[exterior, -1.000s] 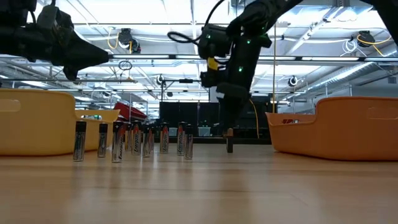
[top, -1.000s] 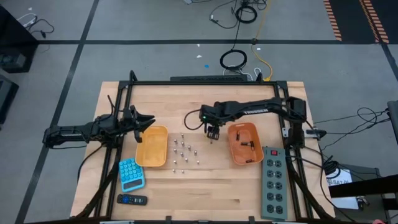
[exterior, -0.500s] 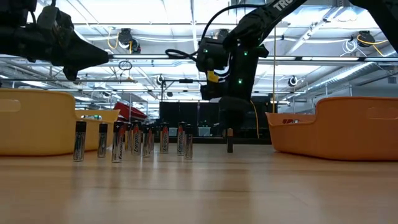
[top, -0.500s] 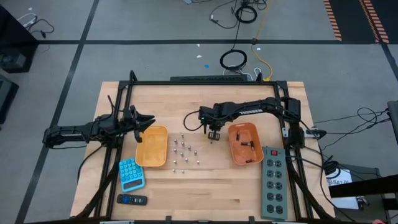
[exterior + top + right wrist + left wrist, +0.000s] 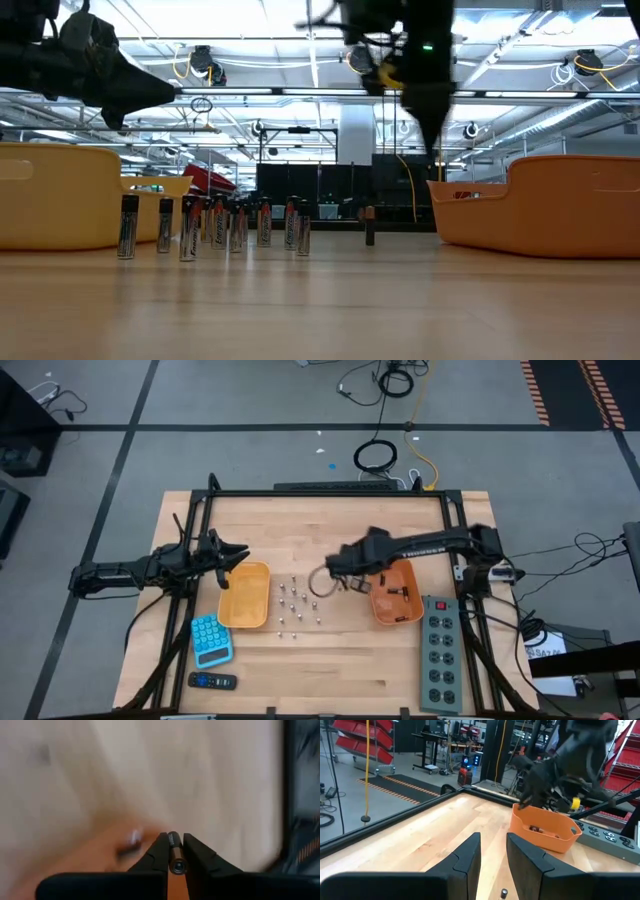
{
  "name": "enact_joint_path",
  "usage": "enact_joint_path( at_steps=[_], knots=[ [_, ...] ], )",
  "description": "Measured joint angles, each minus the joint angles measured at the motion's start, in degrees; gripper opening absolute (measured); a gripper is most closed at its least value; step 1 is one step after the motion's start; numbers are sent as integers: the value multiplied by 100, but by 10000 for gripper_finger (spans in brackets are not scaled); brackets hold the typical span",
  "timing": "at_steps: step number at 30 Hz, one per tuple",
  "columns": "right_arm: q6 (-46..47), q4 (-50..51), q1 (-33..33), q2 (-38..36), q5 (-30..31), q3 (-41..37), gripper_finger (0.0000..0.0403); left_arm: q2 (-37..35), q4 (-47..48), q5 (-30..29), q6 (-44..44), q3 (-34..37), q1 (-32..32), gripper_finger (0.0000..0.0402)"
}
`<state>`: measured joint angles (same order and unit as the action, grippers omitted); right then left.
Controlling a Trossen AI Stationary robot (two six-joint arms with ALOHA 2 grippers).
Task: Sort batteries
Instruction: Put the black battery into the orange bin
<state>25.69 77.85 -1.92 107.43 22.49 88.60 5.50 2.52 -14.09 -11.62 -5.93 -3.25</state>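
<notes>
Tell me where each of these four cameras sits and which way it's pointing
High view: overhead, straight down; both arms, left claw, right claw by right tray.
Low view: tabletop height, across standing batteries; arms overhead.
Left wrist view: along its own fingers, toward the right tray.
Right wrist view: past claw shut on a battery.
Shared: high and left wrist both show the right tray.

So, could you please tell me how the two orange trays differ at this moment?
The left orange tray looks empty in the high view, while the right orange tray already holds dark batteries. The left tray is a paler yellow-orange; the right one is deeper orange. The left gripper hangs at the left tray's far corner, and the right gripper, shut on a battery, hangs by the right tray. Both are shallow, rounded and similar in size.
</notes>
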Motion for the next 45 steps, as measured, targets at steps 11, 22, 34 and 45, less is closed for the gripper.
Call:
enact_joint_path(
  at_steps=[11, 22, 34, 45],
  knots=[
    [879, -704, -404, -74, -340, -625, 193, 2, 17, 51, -12, 0, 0, 102],
    [-177, -2642, -221, 158, -891, -458, 209, 0, 15, 57, -150, 0, 0, 102],
    [-687, -3140, -151, 724, -1158, -471, 208, 0, 17, 203, -152, 0, 0, 103],
    [-814, -3058, -128, 1008, -1134, -473, 196, 0, 49, 232, -152, 0, 0, 102]
  ],
)
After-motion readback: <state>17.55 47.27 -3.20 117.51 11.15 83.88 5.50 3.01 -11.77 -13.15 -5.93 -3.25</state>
